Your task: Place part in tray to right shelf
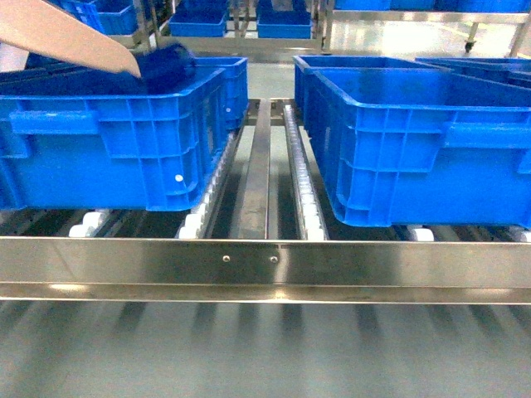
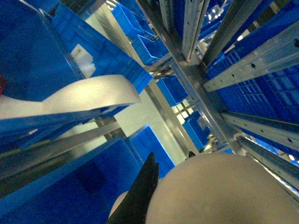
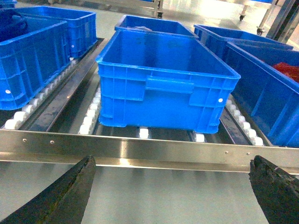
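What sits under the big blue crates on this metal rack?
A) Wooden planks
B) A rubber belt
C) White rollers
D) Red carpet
C: rows of white rollers run along the tracks beneath the blue crates, behind the shiny front rail.

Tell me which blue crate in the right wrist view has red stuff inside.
The crate at the far right edge: red material shows over its rim. The centre crate looks empty.
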Tool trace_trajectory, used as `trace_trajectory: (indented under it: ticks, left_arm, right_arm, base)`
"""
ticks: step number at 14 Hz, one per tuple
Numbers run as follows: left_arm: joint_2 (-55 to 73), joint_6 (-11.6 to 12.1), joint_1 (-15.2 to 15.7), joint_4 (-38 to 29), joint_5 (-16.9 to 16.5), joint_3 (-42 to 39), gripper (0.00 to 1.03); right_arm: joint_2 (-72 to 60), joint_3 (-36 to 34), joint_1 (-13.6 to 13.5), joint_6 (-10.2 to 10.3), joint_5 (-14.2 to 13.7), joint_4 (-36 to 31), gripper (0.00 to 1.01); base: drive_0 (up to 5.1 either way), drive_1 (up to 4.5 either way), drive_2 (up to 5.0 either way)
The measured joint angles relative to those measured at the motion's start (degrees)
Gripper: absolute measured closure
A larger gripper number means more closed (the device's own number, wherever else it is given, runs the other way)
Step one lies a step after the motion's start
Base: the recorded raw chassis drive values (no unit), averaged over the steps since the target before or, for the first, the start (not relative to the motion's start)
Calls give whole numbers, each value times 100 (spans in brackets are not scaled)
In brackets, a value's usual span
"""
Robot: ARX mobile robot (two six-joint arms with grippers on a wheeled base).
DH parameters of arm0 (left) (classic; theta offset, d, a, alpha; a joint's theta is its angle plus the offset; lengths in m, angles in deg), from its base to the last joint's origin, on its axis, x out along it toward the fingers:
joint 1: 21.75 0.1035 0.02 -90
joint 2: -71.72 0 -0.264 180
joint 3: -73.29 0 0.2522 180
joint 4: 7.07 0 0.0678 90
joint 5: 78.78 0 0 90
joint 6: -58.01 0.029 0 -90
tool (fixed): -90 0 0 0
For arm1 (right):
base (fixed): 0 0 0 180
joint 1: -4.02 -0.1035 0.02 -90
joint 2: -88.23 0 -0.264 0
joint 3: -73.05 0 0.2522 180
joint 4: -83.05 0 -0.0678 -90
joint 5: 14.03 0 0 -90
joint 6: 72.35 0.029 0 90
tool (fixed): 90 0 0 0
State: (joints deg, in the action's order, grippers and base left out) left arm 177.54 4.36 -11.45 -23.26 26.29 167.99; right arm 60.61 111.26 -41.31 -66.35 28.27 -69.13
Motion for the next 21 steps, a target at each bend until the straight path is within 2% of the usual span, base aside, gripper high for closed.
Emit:
trace_trajectory:
  ticks: [9,11,12,13,14,15,16,17,18,19,20,21]
  left_arm:
    - [-1447,-422,103,-501,-656,-1561,89]
    - [-3128,-590,240,-446,-911,-2907,89]
    - [-4081,-634,354,-103,-901,-3604,89]
    - [-5134,-614,396,284,-839,-4422,89]
    - [-6041,-435,356,743,-826,-5031,89]
    - [-6712,658,442,1827,-1956,-5064,89]
    - [-7101,2015,275,2122,-2579,-5274,89]
    - [-7377,3182,70,2072,-2669,-5707,89]
    - [-7486,4144,-57,2004,-2590,-6026,89]
    - [-7602,4754,-144,1952,-2341,-6341,89]
    - [-7801,5038,-258,1912,-2232,-6607,89]
    - [-7991,5147,-385,1810,-2177,-6769,89]
  right_arm:
    - [0,0,0,0,0,2,3]
    - [0,0,0,0,0,2,3]
    - [0,0,0,0,0,0,3]
    - [0,0,0,0,0,0,3]
    - [-2,0,0,0,2,-11,3]
    - [313,-382,251,-173,470,-1145,13]
    - [831,-846,710,-363,951,-1652,26]
    - [1204,-1104,1222,-439,1329,-1628,39]
    - [1375,-1255,1639,-481,1823,-1554,51]
    - [1593,-1403,2024,-511,2247,-1502,64]
    - [1784,-1526,2448,-540,2651,-1471,79]
    - [1932,-1646,2774,-546,2948,-1443,92]
  base:
    - [0,0,0]
    - [0,0,0]
    - [0,0,0]
    - [0,0,0]
    - [0,0,0]
    - [0,0,0]
    - [0,0,0]
    - [0,0,0]
    - [0,0,0]
    - [0,0,0]
    - [0,0,0]
    - [0,0,0]
